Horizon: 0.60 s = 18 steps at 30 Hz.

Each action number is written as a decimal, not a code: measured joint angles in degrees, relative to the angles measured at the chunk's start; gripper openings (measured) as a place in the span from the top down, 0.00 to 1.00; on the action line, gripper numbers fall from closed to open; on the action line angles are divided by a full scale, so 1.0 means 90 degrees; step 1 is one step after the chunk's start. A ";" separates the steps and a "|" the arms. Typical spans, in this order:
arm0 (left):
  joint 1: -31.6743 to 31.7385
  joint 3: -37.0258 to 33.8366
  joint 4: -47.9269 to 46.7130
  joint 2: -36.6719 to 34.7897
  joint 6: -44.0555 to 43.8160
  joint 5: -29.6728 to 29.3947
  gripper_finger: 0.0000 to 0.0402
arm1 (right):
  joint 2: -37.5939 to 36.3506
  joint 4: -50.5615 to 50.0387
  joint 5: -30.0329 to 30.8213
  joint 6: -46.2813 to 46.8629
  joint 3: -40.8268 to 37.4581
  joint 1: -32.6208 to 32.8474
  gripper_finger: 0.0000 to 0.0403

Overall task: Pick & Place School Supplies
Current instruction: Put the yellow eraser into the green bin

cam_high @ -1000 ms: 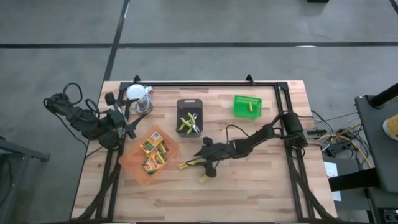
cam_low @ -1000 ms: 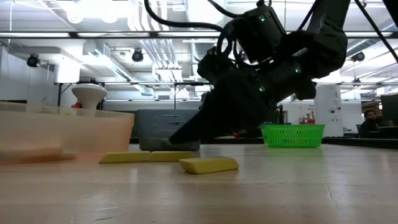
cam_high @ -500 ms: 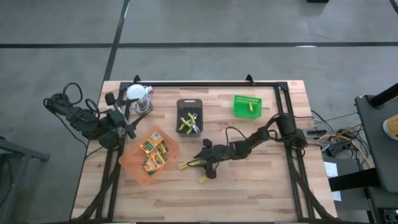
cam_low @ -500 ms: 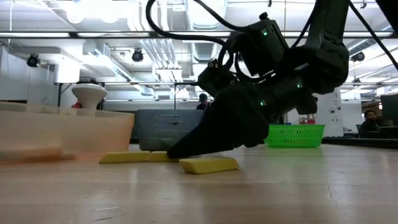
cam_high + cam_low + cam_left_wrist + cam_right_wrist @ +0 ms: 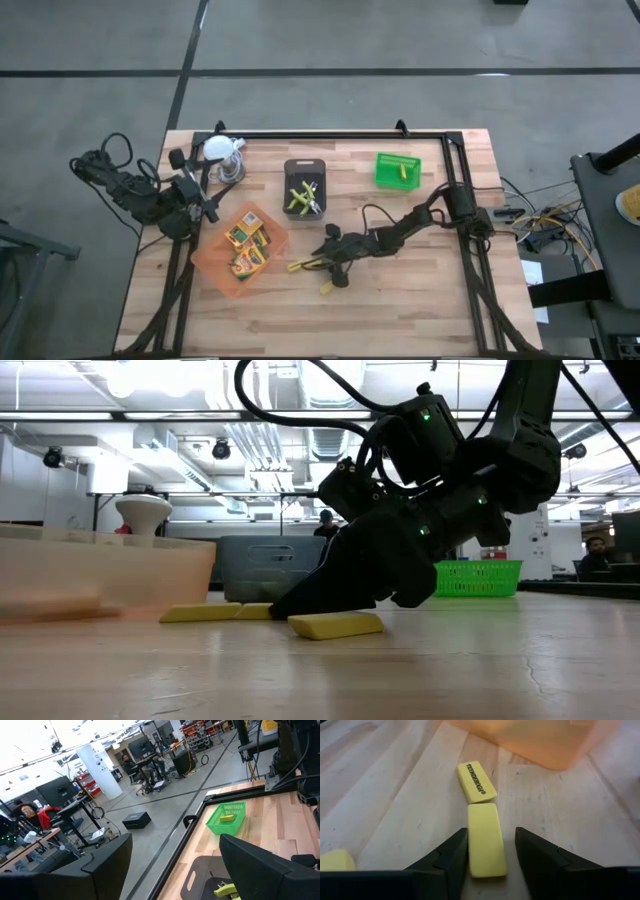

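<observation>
Three yellow erasers out on the wooden counter point(image 5: 400, 300) right now. The right end effector point(image 5: 487, 851) is down low with its fingers spread around the plain eraser point(image 5: 486, 839). The printed eraser point(image 5: 476, 782) lies just past it, near the orange tray point(image 5: 213, 270). The third eraser point(image 5: 335, 625) sits apart. The left end effector point(image 5: 208, 207) is parked at the counter's left edge, its fingers partly open.
</observation>
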 joint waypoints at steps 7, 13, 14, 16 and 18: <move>0.0000 0.0000 -0.0001 0.0000 0.0001 0.0000 0.24 | 0.0002 -0.0022 -0.0004 -0.0017 0.0002 0.0000 0.71; 0.0000 0.0001 0.0000 0.0000 0.0002 0.0002 0.24 | 0.0002 -0.0033 -0.0002 0.0028 0.0002 0.0000 0.78; 0.0000 0.0001 -0.0001 0.0000 0.0001 0.0000 0.24 | 0.0002 -0.0033 -0.0002 0.0033 0.0002 0.0000 0.78; 0.0000 0.0001 -0.0002 0.0000 0.0002 0.0001 0.24 | 0.0002 -0.0033 -0.0002 0.0038 0.0002 0.0000 0.79; 0.0000 0.0001 -0.0001 0.0000 0.0001 0.0002 0.24 | 0.0002 -0.0030 0.0000 0.0038 0.0002 0.0000 0.78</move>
